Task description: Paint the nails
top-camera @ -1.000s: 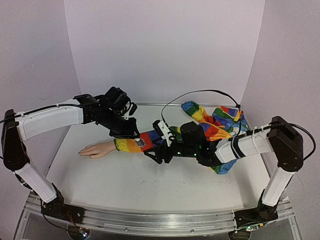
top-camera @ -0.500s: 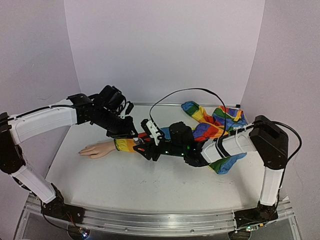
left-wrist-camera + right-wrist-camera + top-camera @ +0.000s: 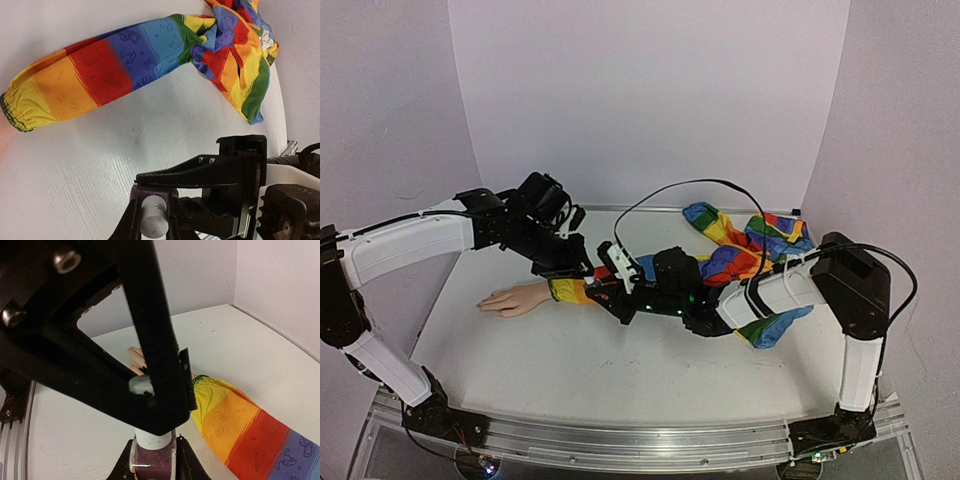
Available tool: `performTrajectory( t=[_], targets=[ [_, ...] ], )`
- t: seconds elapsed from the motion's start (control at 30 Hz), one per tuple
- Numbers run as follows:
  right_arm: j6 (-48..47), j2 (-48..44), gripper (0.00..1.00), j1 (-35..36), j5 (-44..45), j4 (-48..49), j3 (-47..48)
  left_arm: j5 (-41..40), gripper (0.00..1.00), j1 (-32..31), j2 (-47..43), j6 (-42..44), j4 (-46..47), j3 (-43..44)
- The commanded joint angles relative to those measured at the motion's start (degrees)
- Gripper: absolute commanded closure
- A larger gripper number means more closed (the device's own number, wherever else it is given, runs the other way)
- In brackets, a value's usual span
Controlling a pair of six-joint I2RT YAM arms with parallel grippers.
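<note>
The mannequin hand (image 3: 512, 298) lies palm down at the table's left, with a rainbow-striped sleeve (image 3: 568, 290) behind its wrist. Its nails are too small to make out; in the right wrist view only pale fingers (image 3: 134, 359) peek out behind a black finger. A polish bottle with a purplish body (image 3: 152, 462) and a white cap (image 3: 152, 220) hangs between both grippers, just right of the cuff. My left gripper (image 3: 582, 268) is shut on the cap. My right gripper (image 3: 604, 286) is shut on the body.
The sleeve (image 3: 100, 70) runs right into a bunched heap of rainbow cloth (image 3: 760, 240) at the back right. The right arm's black cable (image 3: 690, 185) arcs above the table. Walls close in the back and both sides. A metal rail (image 3: 640, 440) edges the front.
My right gripper has moved left to meet the left gripper and has shut on the bottle's body. The left arm shifted slightly left, still gripping the cap.
</note>
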Motion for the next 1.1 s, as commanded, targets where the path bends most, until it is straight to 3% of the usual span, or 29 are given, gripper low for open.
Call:
performTrajectory(
  t=[0.0,0.07,0.2,0.3,0.4,0.53,0.63,0.7,0.8,0.9,1.07],
  targets=[
    [1.1,0.3,0.98,0.7,1.5,5.8,2.9,1.3,1.0,-0.1,-2.3,0.0,0.8,0.8],
    [2.1,0.1,1.0,0.8,2.5,6.0,2.8,1.2,0.97,-0.1,-2.9,0.4,0.7,0.9],
    [4.2,-2.6,1.0,0.7,1.7,6.7,1.0,-1.0,0.52,-0.1,-5.8,2.9,0.9,-0.2],
    [7.5,-5.8,1.0,-0.4,-4.2,6.7,-0.9,-1.8,0.24,-0.1,-10.9,6.0,5.3,-3.3],
    [14.2,-8.3,1.0,-3.2,-14.8,7.1,-1.5,5.0,0.09,-0.1,-18.4,10.5,17.0,-9.7],
    [24.7,-8.9,1.0,-6.5,-33.2,14.5,-1.4,19.9,0.04,-0.1,-25.4,14.1,31.3,-16.9],
    [32.4,-8.8,1.0,-6.8,-43.5,21.9,-0.2,29.4,0.04,-0.1,-24.4,16.1,32.9,-15.1],
    [38.1,-8.6,1.0,-6.8,-45.7,29.9,-0.9,34.3,0.07,-0.1,-22.9,17.6,33.1,-13.7],
    [41.0,-8.7,1.0,-6.7,-46.6,32.4,0.3,35.6,0.12,-0.1,-21.2,17.9,33.1,-11.9],
    [41.8,-9.1,1.0,-6.6,-47.8,33.6,1.2,34.6,0.23,-0.1,-20.5,17.6,33.3,-10.7],
    [41.3,-9.7,1.0,-6.5,-48.5,33.8,1.1,29.6,0.23,-0.1,-20.8,17.1,33.3,-11.1]
  ],
)
